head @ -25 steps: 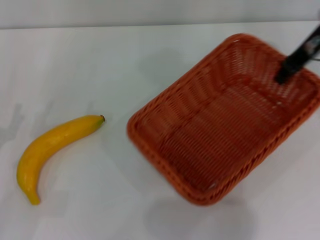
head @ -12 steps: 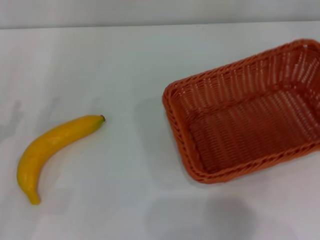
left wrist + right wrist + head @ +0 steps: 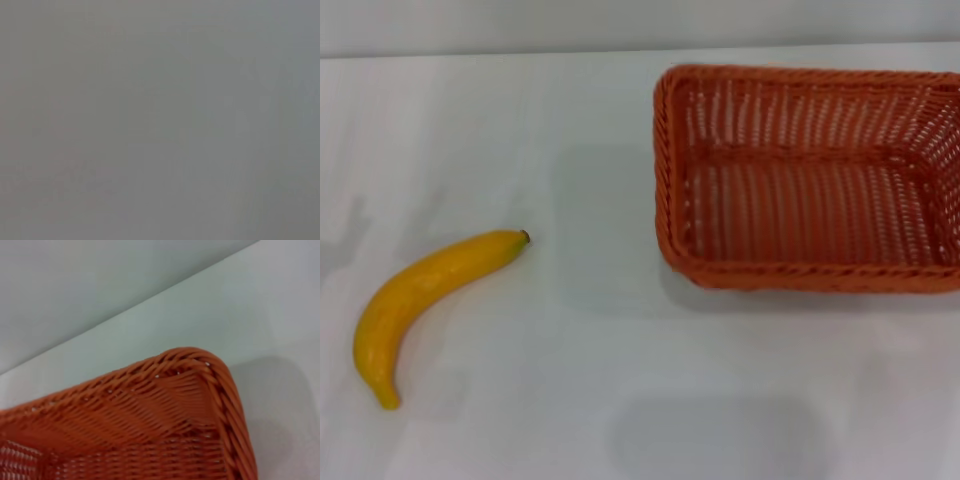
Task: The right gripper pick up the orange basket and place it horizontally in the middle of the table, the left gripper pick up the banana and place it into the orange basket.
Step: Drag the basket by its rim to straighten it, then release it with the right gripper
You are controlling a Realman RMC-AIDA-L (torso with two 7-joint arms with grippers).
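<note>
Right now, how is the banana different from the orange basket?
The banana is yellow and smooth; the orange basket is orange-red and woven with gaps in its sides. The banana is curved and slim; the basket is a wide, open rectangle, much bigger. The banana lies on the robot's left, the basket on its right, running out of view. Both sit on the white table, apart, and the basket is empty.

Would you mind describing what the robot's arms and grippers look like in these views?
Neither gripper shows now, but an earlier head view shows a black one, blurred, at the basket's far corner. The head view holds only the orange basket, the banana and the table.
</note>
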